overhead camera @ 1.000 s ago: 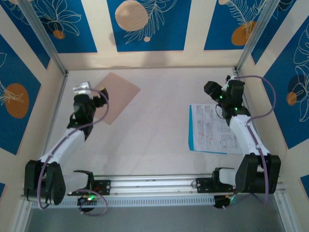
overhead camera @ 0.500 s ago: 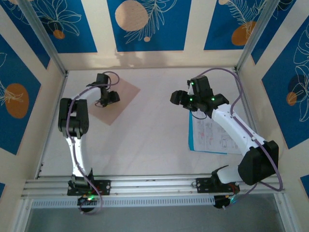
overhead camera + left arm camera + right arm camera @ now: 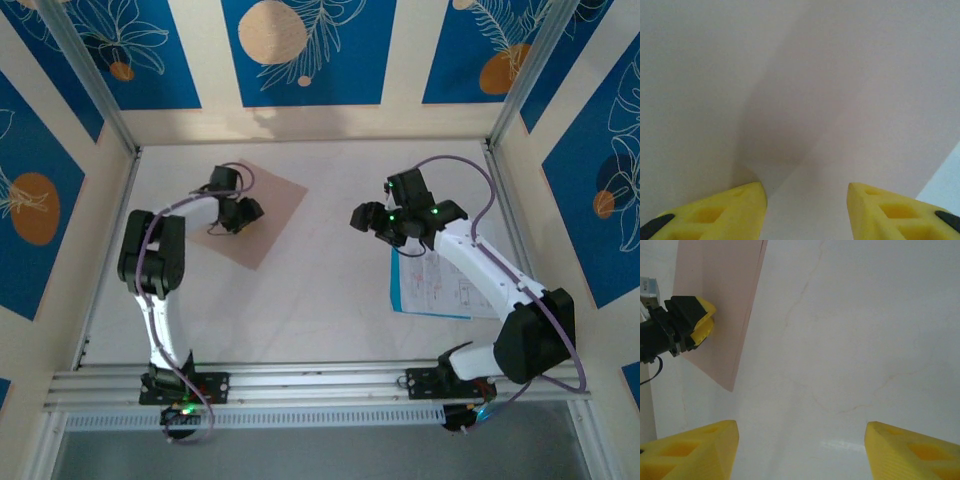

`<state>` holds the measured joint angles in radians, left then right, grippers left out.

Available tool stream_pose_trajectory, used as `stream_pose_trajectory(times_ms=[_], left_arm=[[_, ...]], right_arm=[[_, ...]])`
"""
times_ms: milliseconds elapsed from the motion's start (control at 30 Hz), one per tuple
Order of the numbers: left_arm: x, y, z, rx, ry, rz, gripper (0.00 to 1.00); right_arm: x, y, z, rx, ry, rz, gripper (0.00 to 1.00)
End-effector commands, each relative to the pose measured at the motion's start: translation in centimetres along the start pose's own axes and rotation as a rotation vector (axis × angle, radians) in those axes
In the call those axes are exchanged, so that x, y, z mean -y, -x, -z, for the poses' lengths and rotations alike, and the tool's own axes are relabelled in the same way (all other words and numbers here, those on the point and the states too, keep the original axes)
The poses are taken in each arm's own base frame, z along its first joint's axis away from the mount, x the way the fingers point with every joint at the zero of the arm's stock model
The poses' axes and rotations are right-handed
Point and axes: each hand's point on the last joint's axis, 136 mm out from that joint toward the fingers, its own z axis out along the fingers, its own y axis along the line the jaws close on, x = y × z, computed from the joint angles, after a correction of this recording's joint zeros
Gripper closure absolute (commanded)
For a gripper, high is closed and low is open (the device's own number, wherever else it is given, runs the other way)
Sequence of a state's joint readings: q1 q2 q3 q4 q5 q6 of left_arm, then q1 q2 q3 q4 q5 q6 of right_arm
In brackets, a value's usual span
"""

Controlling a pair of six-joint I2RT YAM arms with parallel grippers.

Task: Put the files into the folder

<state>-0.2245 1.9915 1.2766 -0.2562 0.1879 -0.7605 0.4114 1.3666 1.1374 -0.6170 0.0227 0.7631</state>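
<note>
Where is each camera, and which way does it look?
Top external: high behind the arms, looking down at the table, folder and files; both arms, left gripper and right gripper show.
Left wrist: on the left arm, close over the folder; its yellow fingertips show.
Right wrist: on the right arm, facing across the table to the folder; its fingertips show.
Shared: top and right wrist both show the left gripper at the folder.

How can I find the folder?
Look at the far-left part of the pale table, by the left gripper. The folder is the flat pinkish-brown card lying there, plain, unlike the printed white-and-blue files on the right.
</note>
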Motion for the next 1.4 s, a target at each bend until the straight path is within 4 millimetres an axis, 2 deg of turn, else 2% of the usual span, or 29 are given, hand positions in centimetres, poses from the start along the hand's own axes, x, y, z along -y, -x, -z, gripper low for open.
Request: stream_pose_trajectory(times_ms=[0,133,267,367,467,733,800,1033,1367], left_arm=[[-0.6,-9.3,-2.0,-0.164,0.044,0.136,0.51],[1.0,-15.0,-2.2,-0.12,0.008,0.236,0.53],[3.1,-19.6,-2.1,-0.063,-0.063,0.343,0.53],[4.8,-22.1,-2.2,-0.045,-0.09,0.365,0.54],[5.5,-23.4,-1.9,-0.016,-0.107,0.394,0.54],[6.3,-23.8,-1.2,0.007,-0.137,0.405,0.54],[6.2,-23.8,-1.1,0.011,-0.135,0.399,0.54],[5.8,-23.9,-1.2,0.009,-0.129,0.397,0.54],[6.0,-23.8,-1.1,0.013,-0.132,0.387,0.54]], right_arm=[[1.9,-1.3,0.3,-0.034,-0.03,-0.071,0.31],[3.3,-2.2,-0.7,-0.08,-0.032,-0.123,0.32],[4.1,-3.3,-2.2,-0.144,-0.032,-0.152,0.33],[4.3,-3.9,-3.7,-0.193,-0.033,-0.157,0.33],[4.7,-4.4,-5.4,-0.247,-0.06,-0.157,0.35],[5.2,-5.4,-9.4,-0.335,-0.098,-0.141,0.35],[4.8,-5.5,-10.1,-0.351,-0.089,-0.133,0.35],[4.3,-6.0,-11.2,-0.364,-0.099,-0.116,0.35],[5.3,-6.7,-12.5,-0.386,-0.141,-0.121,0.35]])
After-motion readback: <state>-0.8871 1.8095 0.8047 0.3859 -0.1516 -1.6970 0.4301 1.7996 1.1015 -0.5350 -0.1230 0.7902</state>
